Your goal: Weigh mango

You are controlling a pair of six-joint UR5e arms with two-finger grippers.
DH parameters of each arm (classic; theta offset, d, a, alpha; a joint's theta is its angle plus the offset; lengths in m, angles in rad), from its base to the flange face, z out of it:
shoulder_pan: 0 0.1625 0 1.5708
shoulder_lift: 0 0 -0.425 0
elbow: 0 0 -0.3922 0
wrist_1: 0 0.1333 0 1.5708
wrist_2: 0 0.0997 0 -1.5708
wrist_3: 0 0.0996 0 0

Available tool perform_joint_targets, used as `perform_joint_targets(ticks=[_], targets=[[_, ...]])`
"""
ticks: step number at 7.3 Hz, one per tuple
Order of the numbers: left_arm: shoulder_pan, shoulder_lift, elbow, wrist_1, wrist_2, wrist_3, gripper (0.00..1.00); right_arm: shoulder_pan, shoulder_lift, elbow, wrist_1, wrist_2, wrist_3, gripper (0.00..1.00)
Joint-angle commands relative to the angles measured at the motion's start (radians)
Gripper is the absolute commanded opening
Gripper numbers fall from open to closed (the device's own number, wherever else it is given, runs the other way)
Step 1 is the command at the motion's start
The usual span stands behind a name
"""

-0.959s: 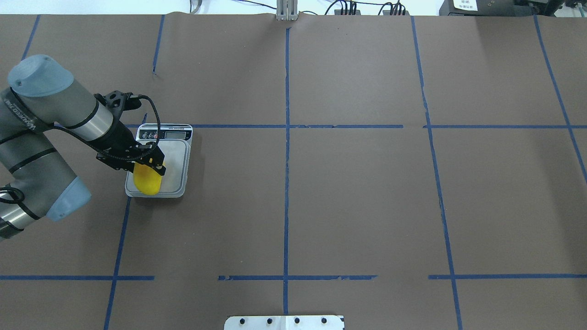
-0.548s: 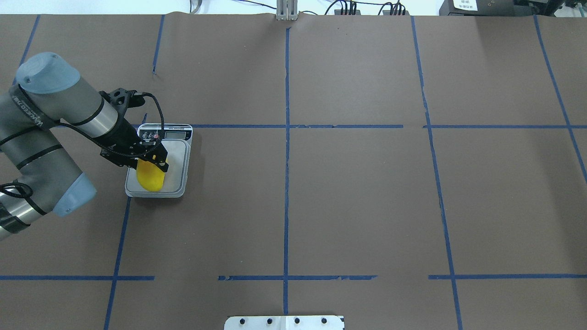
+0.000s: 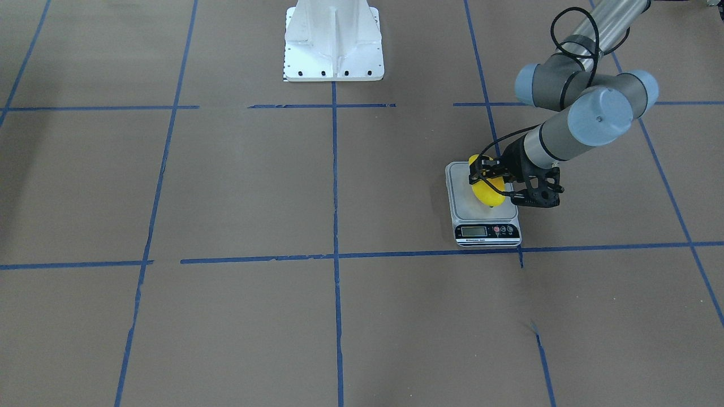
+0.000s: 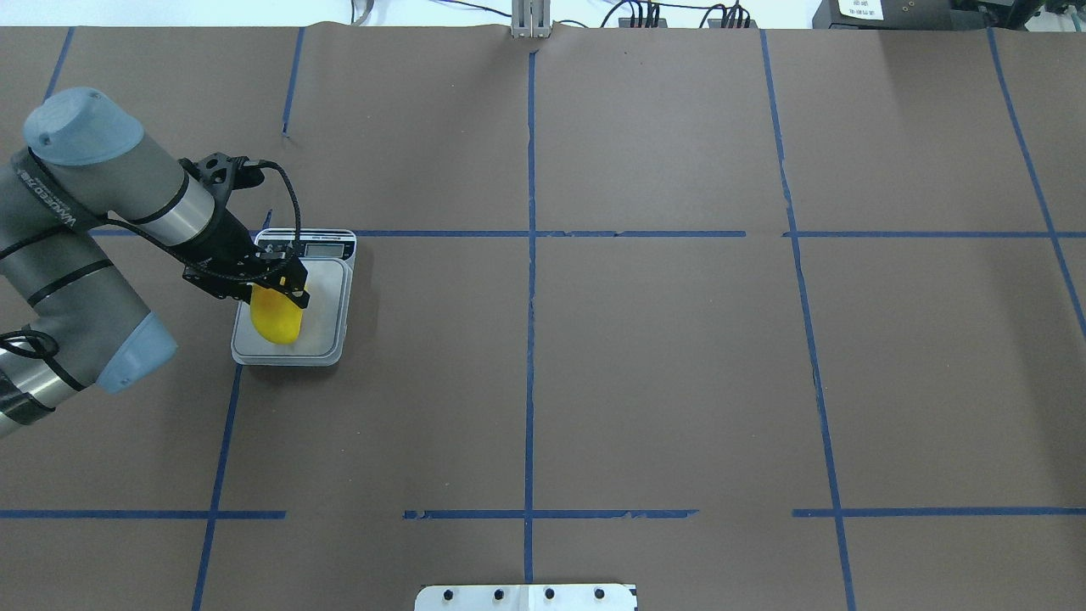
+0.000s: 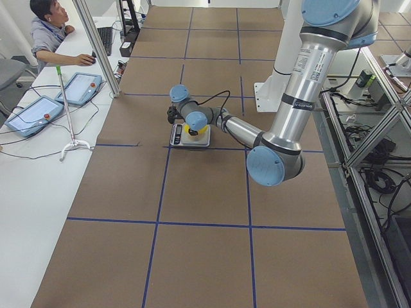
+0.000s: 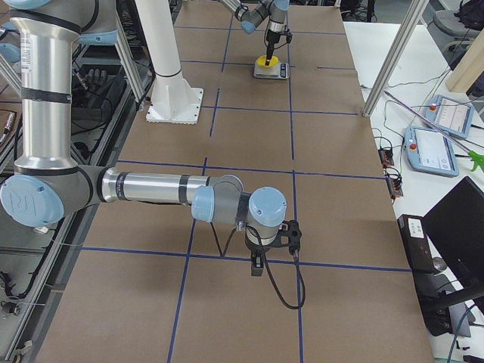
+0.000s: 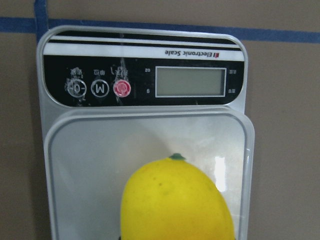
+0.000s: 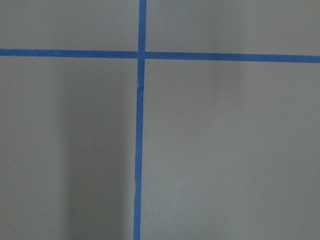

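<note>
Overhead exterior shows my left gripper (image 4: 287, 291) pinching the glossy yellow mango (image 4: 276, 322) over the left part of the scale (image 4: 333, 344) platform, my arm reaching in with its wrist tilted down. Left wrist-mounted view: the mango's green-tipped end points toward the blank display (image 7: 190, 82). Exterior right: my right gripper (image 6: 257, 263) hangs low above the table (image 6: 340, 227); I cannot tell whether its fingers are spread.
</note>
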Motion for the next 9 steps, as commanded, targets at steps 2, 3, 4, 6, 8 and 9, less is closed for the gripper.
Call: perform_joint_targets(ticks=[2,3,4,6,8,9], targets=[[-0.002,0.000,-0.005,0.000,0.000,-0.003,1.00,0.000,0.000,0.000,0.000,0.000,0.000,1.00],[-0.021,0.000,-0.016,0.000,-0.001,-0.009,1.00,0.000,0.000,0.000,0.000,0.000,0.000,1.00],[-0.054,0.006,-0.049,0.008,-0.006,-0.006,1.00,0.000,0.000,0.000,0.000,0.000,0.000,1.00],[-0.128,0.097,-0.137,0.003,-0.011,0.003,1.00,0.000,0.000,0.000,0.000,0.000,0.000,1.00],[-0.241,0.245,-0.156,0.009,-0.012,0.242,1.00,0.000,0.000,0.000,0.000,0.000,0.000,1.00],[-0.314,0.311,-0.154,0.009,-0.014,0.344,1.00,0.000,0.000,0.000,0.000,0.000,0.000,1.00]])
